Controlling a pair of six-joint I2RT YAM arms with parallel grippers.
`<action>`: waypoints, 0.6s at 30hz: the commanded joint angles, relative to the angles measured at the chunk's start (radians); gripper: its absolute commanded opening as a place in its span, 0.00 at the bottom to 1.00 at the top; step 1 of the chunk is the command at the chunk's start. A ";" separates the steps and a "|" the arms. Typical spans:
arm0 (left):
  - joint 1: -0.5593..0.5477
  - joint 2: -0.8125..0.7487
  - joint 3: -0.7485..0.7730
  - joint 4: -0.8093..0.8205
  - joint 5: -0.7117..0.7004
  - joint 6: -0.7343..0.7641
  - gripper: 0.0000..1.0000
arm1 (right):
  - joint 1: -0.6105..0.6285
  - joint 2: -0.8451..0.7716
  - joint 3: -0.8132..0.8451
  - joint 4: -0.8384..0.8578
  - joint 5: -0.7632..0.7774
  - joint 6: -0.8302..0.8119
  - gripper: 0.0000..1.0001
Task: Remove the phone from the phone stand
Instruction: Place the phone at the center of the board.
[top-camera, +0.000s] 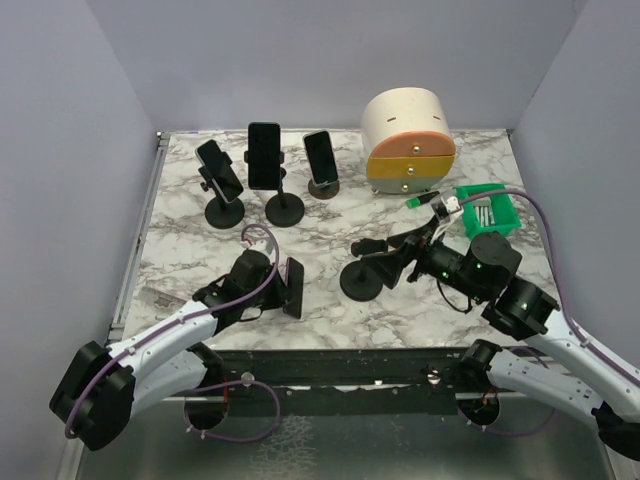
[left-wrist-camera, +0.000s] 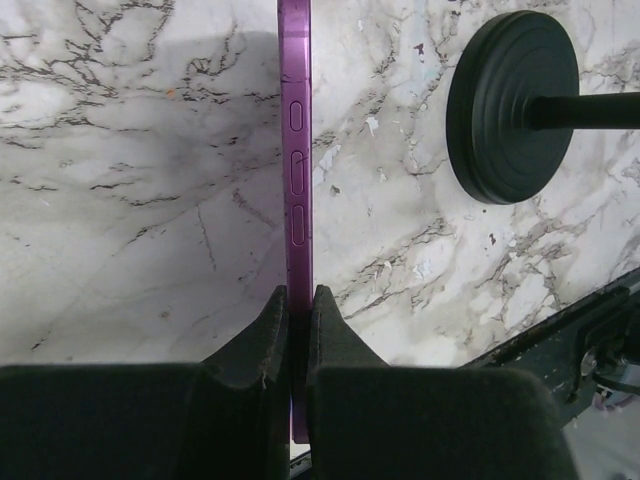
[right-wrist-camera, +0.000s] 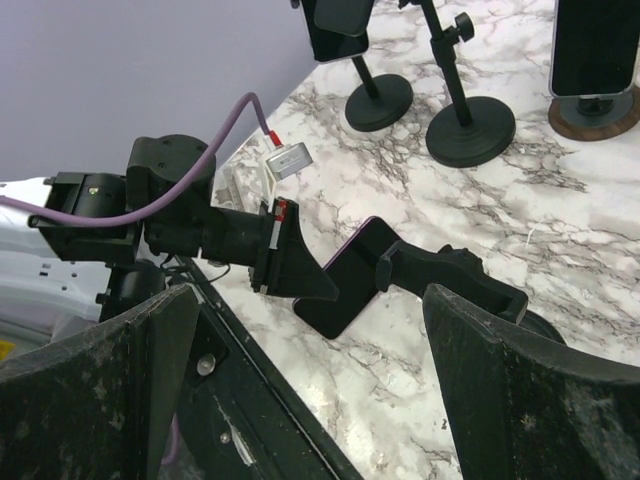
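My left gripper (top-camera: 286, 286) (left-wrist-camera: 300, 295) is shut on a purple phone (top-camera: 294, 288) (left-wrist-camera: 296, 150), pinching its thin edge and holding it on edge just over the marble near the table's front. The phone is free of the black phone stand (top-camera: 360, 282), which stands to its right; the stand's round base (left-wrist-camera: 510, 105) also shows in the left wrist view. My right gripper (top-camera: 395, 255) (right-wrist-camera: 320, 400) is open, its wide fingers on either side of the stand's empty clamp arm (right-wrist-camera: 440, 275). Beyond that clamp, the right wrist view shows the held phone (right-wrist-camera: 350, 275).
Three other phones on stands line the back: left (top-camera: 220, 172), middle (top-camera: 264, 155), right (top-camera: 320, 158). A round cream drawer unit (top-camera: 408, 140) sits at the back right, with a green object (top-camera: 487, 210) beside it. The table's black front rail (top-camera: 340, 365) runs close under both arms.
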 joint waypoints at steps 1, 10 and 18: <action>0.017 0.038 -0.026 0.090 0.082 -0.032 0.00 | 0.001 -0.005 -0.027 0.041 -0.046 0.015 1.00; 0.026 0.091 -0.032 0.057 0.027 -0.044 0.07 | 0.001 -0.019 -0.045 0.019 -0.024 0.021 1.00; 0.027 0.093 -0.069 0.033 -0.060 -0.067 0.16 | 0.001 -0.030 -0.052 0.005 0.000 0.026 1.00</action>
